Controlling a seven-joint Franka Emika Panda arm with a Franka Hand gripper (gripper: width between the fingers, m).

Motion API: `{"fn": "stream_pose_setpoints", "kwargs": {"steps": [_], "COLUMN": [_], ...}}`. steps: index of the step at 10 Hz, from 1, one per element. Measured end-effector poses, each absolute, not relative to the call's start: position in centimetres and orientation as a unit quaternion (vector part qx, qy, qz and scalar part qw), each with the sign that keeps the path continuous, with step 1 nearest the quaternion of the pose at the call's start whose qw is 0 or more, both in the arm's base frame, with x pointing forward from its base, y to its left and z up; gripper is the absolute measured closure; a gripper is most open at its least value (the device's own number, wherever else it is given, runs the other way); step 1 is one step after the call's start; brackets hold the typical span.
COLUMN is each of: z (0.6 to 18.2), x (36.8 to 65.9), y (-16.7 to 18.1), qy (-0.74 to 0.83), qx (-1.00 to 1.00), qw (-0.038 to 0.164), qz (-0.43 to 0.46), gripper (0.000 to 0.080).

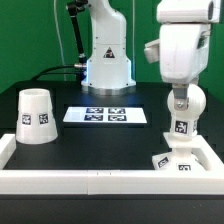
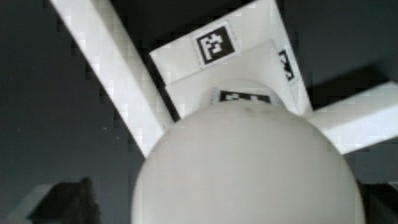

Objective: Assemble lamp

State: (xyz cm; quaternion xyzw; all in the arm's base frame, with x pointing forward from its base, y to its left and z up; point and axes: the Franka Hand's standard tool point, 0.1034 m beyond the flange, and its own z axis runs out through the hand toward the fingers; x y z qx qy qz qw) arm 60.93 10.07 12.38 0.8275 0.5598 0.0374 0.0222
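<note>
In the exterior view the claw hangs straight down over the bulb, its jaws spread wide on either side of the ball. The bulb stands upright directly below the claw, on the stepped base. The base sits on the dark tabletop in a corner of the white rail. The shade stands mouth down, well away from the claw toward the exterior view's left. The marker board lies flat between the shade and the claw.

The wrist view does not show the shade or the marker board. It looks down past the claw onto the bulb's rounded top, which fills the middle of the picture. Beyond it are two tags on the base and the rail's strips. One dark finger shows at the edge with a clear gap to the bulb, so the claw grips nothing.
</note>
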Motion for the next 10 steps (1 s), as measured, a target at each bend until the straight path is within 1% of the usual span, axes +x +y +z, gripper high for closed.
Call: {"fn": "stream_pose_setpoints", "kwargs": {"steps": [5,8,9,10], "z": [11.56,11.52,11.52,11.51], "x": [60.70,60.71,60.71,60.71], "y": [9.99,9.77,9.74,9.72], "qy": [0.660,0.657,0.657,0.656], "qx": [0.750,0.753,0.753,0.753], "qw": [0.039,0.039,0.039,0.039], "qz": [0.020,0.019,0.019,0.019], "gripper": [0.0100,0.0100,0.0223,0.0223]}}
